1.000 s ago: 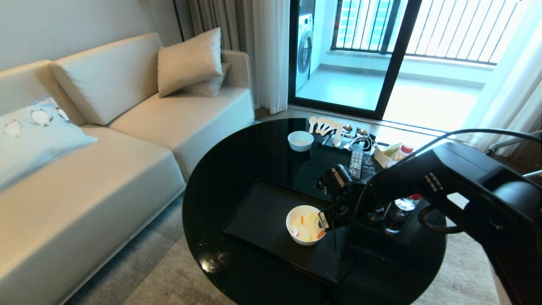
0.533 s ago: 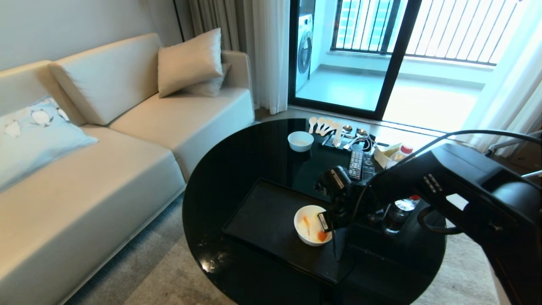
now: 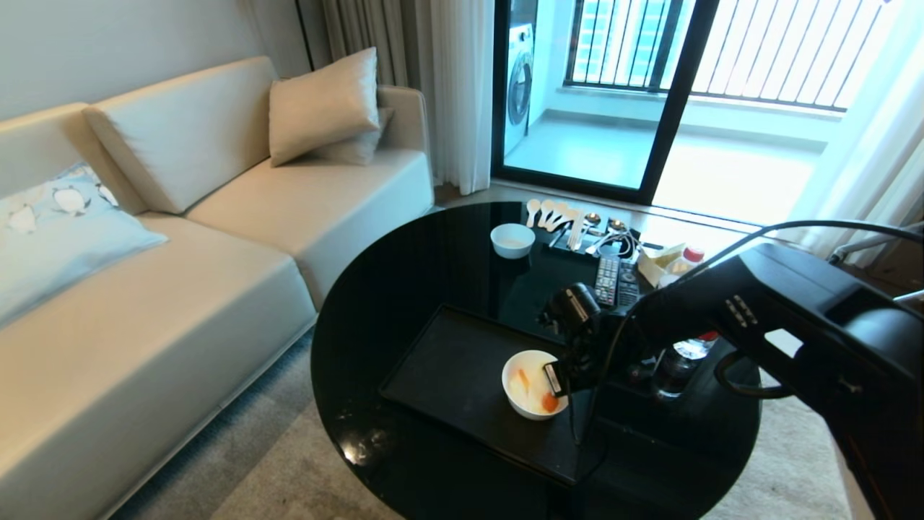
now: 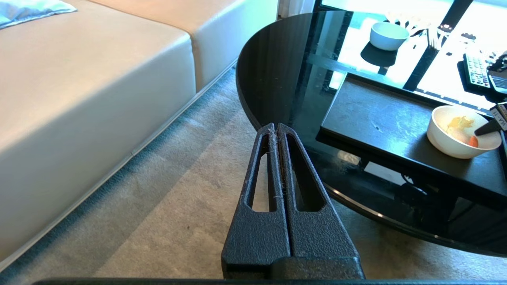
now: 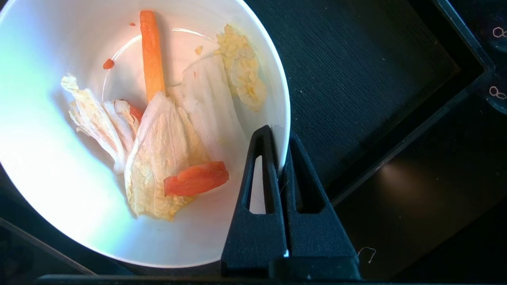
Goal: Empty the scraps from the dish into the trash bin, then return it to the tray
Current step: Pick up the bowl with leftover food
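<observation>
Black tray (image 3: 447,368): right gripper (image 5: 279,136) pinching dish (image 5: 59,166) rim.

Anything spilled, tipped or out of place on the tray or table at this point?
Nothing stands out. The dish sits on the tray with its scraps all inside, and the right gripper is pinching its rim. No bits lie on the tray.
</observation>
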Robot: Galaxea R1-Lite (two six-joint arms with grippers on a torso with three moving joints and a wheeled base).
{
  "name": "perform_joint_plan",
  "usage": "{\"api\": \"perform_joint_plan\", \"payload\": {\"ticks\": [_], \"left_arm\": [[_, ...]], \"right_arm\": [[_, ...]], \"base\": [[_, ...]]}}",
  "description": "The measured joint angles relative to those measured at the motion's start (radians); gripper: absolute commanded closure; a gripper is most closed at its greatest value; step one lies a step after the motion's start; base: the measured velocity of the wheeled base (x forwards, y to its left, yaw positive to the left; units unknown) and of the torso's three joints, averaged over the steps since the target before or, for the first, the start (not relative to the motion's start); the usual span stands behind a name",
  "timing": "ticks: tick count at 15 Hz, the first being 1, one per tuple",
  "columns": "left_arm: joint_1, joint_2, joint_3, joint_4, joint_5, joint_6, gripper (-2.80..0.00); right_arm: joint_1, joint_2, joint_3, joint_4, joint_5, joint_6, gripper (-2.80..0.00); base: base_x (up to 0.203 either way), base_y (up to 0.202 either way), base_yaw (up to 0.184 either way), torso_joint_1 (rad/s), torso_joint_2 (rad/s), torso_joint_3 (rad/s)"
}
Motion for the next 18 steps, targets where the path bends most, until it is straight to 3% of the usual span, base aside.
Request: {"api": "perform_joint_plan", "payload": {"ticks": [18], "left_arm": [[0.0,0.0,0.0,0.0,0.0,0.0,0.0]], "right_arm": [[-0.004,-0.431,0.403,0.046,0.001,0.211,0.0]], "base": [[0.0,0.0,0.0,0.0,0.0,0.0]]}}
